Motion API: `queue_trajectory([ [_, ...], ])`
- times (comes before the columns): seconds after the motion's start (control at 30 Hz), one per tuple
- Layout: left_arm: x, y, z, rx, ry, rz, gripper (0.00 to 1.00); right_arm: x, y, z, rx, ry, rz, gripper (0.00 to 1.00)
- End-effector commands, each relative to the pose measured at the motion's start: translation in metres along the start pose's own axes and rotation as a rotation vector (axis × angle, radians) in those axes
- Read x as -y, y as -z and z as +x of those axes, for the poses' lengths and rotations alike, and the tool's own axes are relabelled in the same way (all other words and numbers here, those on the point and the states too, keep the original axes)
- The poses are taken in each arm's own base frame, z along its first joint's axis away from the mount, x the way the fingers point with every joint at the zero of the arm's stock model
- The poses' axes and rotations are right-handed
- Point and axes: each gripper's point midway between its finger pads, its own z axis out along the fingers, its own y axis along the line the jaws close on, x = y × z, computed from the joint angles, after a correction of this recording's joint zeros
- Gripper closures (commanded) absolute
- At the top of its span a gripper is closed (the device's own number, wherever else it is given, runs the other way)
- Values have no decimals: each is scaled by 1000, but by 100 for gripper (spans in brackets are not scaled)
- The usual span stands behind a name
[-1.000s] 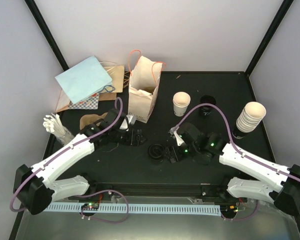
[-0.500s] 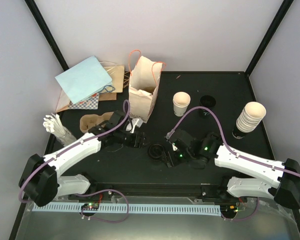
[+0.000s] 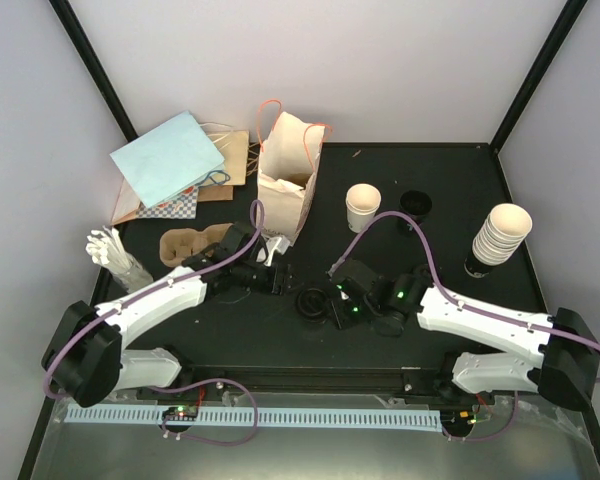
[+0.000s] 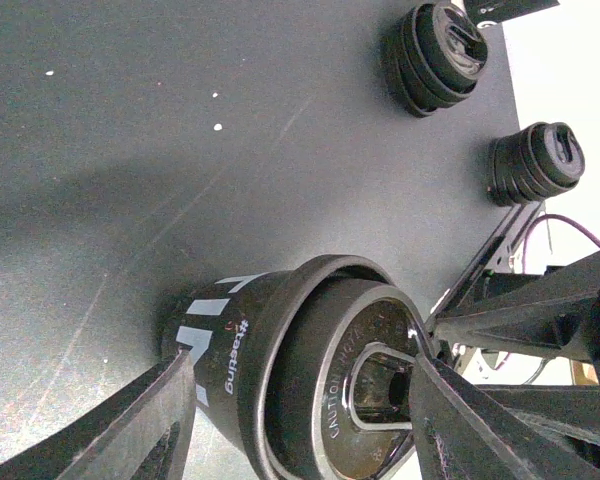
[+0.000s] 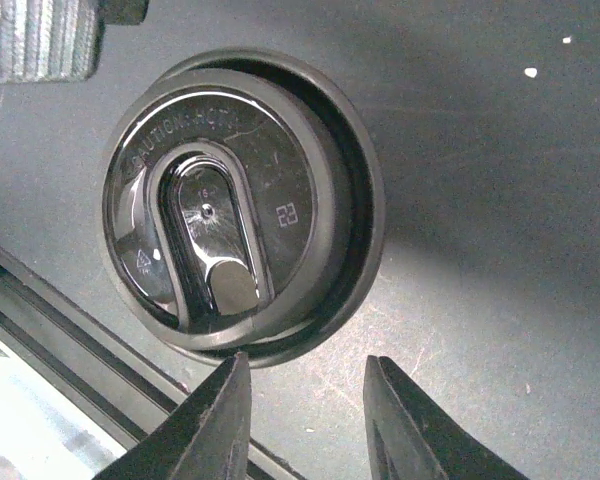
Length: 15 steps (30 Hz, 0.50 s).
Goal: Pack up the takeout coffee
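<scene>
A dark takeout coffee cup with white print and a black lid fills the left wrist view, lid towards the camera. My left gripper brackets it, one finger on the cup wall and the other on the lid rim. From above, that gripper sits just in front of the paper bag and leaves the cup in view. My right gripper is open over bare table, with the lidded cup just beyond its left fingertip. In the top view that gripper is right of the lid.
An open cream cup, a black cup and a stack of cream cups stand at the back right. The brown pulp tray, a blue bag and white cutlery lie at the left. Two black lid stacks show in the left wrist view.
The left arm has reached inward towards the table's middle. The left jaws have narrowed around the cup. The right gripper has narrowed.
</scene>
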Motion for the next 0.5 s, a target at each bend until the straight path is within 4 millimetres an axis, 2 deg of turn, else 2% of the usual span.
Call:
queue_trajectory([
  [0.0, 8, -3, -4, 9, -12, 61, 39, 1, -4, -8, 43, -19, 20, 68],
  [0.2, 8, -6, -3, 4, -12, 82, 39, -1, -9, -12, 52, -32, 14, 69],
  [0.47, 6, 3, -2, 25, -15, 46, 38, 10, -12, -21, 59, -36, 68, 69],
])
